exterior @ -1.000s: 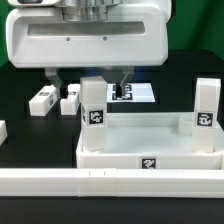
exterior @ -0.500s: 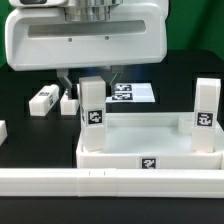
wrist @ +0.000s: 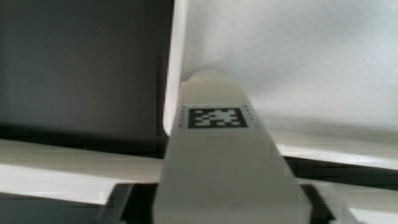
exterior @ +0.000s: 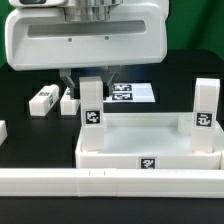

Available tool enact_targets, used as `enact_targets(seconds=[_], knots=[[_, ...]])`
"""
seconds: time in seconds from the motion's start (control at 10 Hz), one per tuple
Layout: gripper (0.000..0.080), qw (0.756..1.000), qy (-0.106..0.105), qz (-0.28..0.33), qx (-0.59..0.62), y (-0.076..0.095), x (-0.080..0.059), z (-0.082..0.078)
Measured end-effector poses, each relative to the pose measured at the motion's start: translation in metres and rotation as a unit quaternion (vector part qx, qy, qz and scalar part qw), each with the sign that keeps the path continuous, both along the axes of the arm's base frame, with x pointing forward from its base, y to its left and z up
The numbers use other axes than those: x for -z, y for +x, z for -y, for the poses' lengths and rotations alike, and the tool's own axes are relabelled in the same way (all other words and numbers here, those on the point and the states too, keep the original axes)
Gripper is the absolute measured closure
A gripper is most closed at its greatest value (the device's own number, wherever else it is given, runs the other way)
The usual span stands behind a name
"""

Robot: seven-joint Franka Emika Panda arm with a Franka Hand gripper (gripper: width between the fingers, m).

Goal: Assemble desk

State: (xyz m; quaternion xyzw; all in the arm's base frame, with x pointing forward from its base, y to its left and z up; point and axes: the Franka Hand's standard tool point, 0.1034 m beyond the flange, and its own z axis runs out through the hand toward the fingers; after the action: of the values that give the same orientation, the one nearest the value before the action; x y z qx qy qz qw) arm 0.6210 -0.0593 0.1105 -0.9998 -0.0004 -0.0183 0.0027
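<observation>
"Fingers [exterior: 66, 80] have drawn in since a second ago. They stood wide then, well clear on both sides. Now the claw [exterior: 89, 80] is clenched on the short white plastic block leg [exterior: 92, 108] standing upright between them."

"A real grip, or only close?"

"In the wrist view the same leg [wrist: 217, 160] fills the middle, its black-and-white square tag toward the camera, with a dark shape tight against each flank. So yes — grasping the leg."

"Where does that leg sit?"

"Straight below the claw, at a front corner of the white plastic rectangular tray-like desk top [exterior: 115, 158], on the exterior view's left. Whether it is fully down in its socket I cannot tell."

"And the other parts?"

"A second upright white block leg [exterior: 205, 112] stands at the tray's other front corner, well apart from the claw toward the exterior view's right. Two loose white block legs lie on the black table [exterior: 25, 85]: one [exterior: 70, 102] just beside the claw's finger on the exterior view's left, the other [exterior: 42, 100] farther out that way. The marker board [exterior: 138, 93] lies flat behind the claw. A long white rail bar [exterior: 110, 182] runs along the tray's front — the side nearest the claw."
</observation>
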Motion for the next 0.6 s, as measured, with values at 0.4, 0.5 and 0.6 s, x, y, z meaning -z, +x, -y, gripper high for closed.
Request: enact_targets(seconds=[0.4, 0.5, 0.6], knots=[[0.0511, 0.973, 0.017, -0.001, 0.231, -0.0015, 0.0011, 0.0011], [0.0511, 0.956, 0.024, -0.002, 0.294, -0.0017, 0.0014, 0.0021], [0.0511, 0.940, 0.026, -0.003, 0.340, -0.0018, 0.0016, 0.0025]])
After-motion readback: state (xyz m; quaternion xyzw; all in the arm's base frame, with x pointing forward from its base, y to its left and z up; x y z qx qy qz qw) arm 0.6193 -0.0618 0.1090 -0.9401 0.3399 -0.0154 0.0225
